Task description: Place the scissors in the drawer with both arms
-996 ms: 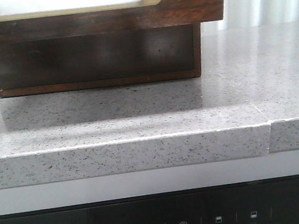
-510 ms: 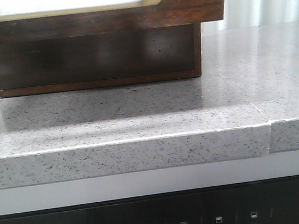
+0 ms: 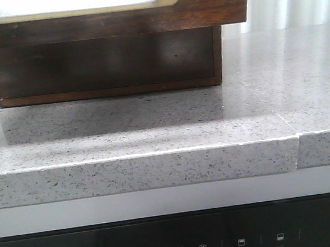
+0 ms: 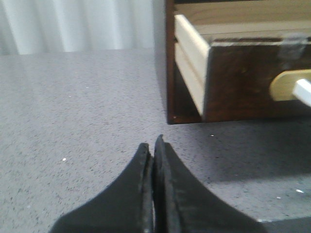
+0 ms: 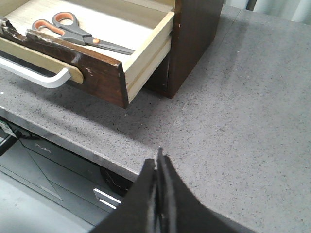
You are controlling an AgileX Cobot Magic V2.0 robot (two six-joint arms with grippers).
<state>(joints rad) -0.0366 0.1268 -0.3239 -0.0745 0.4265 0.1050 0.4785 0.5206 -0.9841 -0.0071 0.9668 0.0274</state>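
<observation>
**Scissors lying inside the pulled-out drawer, both grippers pressed shut over the counter**

Scissors (image 5: 85, 35) are lying flat on the pale floor of the drawer (image 5: 97, 73), which is sticking out of the dark wooden cabinet (image 5: 194, 39). Right gripper (image 5: 159, 194) is hanging over the grey speckled countertop (image 5: 252, 111), out in front of the cabinet's corner, fingers pressed together with nothing between them. Left gripper (image 4: 153, 184) is sitting low over the countertop (image 4: 73, 126) off the cabinet's other side, jaws also closed and empty, tips pointing toward the drawer (image 4: 252, 77) corner. Scissors are showing grey handles with orange-lined loops and short dark blades, blades closed, loops lying toward the drawer front. White bar handle (image 5: 34, 75) is sitting on a tan plate across the drawer front. Front view is showing the cabinet base (image 3: 103, 65) and counter edge.
</observation>
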